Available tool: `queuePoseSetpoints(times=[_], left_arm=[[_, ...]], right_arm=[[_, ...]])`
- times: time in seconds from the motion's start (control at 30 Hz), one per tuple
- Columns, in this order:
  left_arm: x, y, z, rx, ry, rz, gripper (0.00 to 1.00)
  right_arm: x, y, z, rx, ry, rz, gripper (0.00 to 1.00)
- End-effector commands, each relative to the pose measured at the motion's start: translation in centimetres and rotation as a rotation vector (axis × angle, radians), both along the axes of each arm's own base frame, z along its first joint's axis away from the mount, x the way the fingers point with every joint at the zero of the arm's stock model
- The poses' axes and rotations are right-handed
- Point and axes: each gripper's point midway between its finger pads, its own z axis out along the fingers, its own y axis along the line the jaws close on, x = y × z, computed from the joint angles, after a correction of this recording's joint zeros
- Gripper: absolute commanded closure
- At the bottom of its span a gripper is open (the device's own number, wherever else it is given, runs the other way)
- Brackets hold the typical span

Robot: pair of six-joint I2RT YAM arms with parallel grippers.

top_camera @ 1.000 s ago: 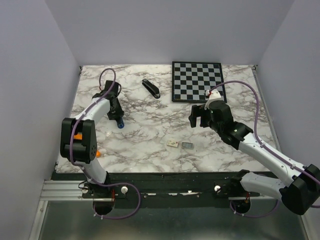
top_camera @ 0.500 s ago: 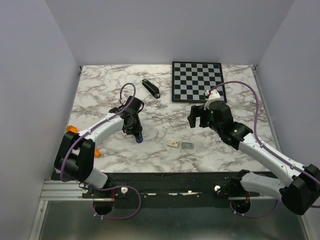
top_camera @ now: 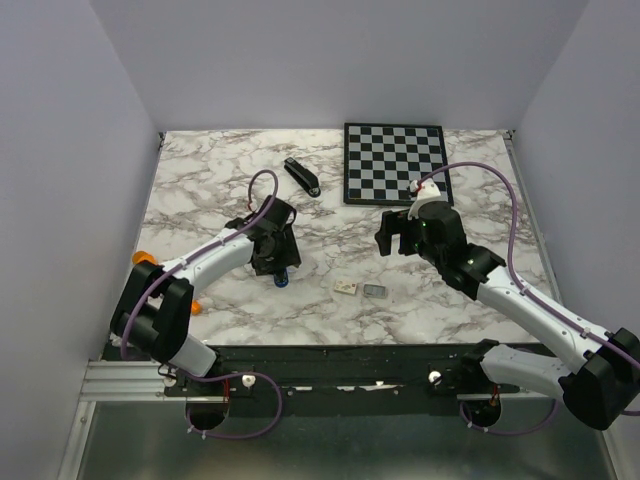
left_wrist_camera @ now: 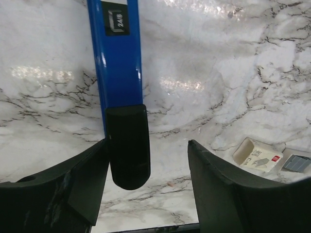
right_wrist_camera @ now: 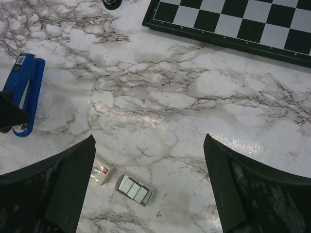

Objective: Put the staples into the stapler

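The blue stapler (left_wrist_camera: pixel 119 82) lies flat on the marble desk (top_camera: pixel 200 170) between the parted fingers of the left pincer (top_camera: pixel 277 262) — long axis running straight away from the wrist, black end nearest. The staples (right_wrist_camera: pixel 135 189) lie slantwise just beside a small white box (right_wrist_camera: pixel 100 171), near the desk's front edge — the right pincer (top_camera: pixel 395 238), spread wide and empty, is close by.

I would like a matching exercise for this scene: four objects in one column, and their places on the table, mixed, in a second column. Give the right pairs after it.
1. blue stapler
2. black stapler
3. chessboard
4. staples

a. far right part of the table
b. next to the small white box
c. under the left gripper
d. just left of the chessboard

Pairs: 1-c, 2-d, 3-a, 4-b
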Motion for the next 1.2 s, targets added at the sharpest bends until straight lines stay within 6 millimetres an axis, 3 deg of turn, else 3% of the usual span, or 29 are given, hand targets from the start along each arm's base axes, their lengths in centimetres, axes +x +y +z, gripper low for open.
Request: queuePoseSetpoints(times=[0.0, 0.17, 0.33, 0.4, 0.43, 0.53, 0.67, 0.8, 0.87, 0.97, 1.03, 1.17], left_arm=[[-0.9, -2.7, -0.2, -0.091, 0.044, -0.035, 0.27], [0.3, -7.0, 0.9, -0.199, 0.031, -0.12, 0.27], [3.5, -12.1, 3.7, -0.284, -0.061, -0.213, 0.27], [4.1, -13.5, 3.6, -0.287, -0.073, -0.262, 0.26], [4.8, -14.7, 4.9, -0.303, -0.11, -0.292, 0.26], [5.5, -15.9, 5.8, -0.299, -0.154, -0.38, 0.26], [6.4, -14.6, 8.4, -0.196, -0.296, -0.521, 0.24], [7.6, -11.0, 9.8, 0.056, -0.446, -0.689, 0.19], [8.0, -9.0, 9.7, 0.207, -0.485, -0.805, 0.17], [8.5, -8.0, 9.1, 0.324, -0.51, -0.954, 0.16], [8.6, -8.0, 9.0, 0.353, -0.511, -1.024, 0.16], [8.0, -8.7, 6.6, 0.359, -0.455, -1.226, 0.16]], right_arm=[[0.1, 0.3, 0.1, 0.012, -0.013, 0.008, 0.0], [0.2, 0.2, 0.0, 0.006, -0.011, 0.002, 0.0], [0.3, 0.1, 0.1, 0.005, -0.017, -0.004, 0.0], [0.3, 0.0, 0.1, 0.001, -0.021, -0.008, 0.0], [0.3, -0.1, 0.2, 0.0, -0.024, -0.011, 0.0], [0.1, -0.3, 0.6, 0.0, -0.04, -0.013, 0.0], [-0.2, -0.6, 2.0, 0.026, -0.1, -0.003, 0.0], [-1.1, -0.6, 4.3, 0.068, -0.219, 0.057, 0.0], [-1.7, -0.4, 5.4, 0.094, -0.291, 0.1, 0.0], [-2.2, -0.3, 5.9, 0.078, -0.371, 0.155, 0.0], [-2.2, -0.6, 5.8, 0.064, -0.39, 0.154, 0.0], [-2.4, -1.2, 6.0, 0.061, -0.4, 0.131, 0.0]])
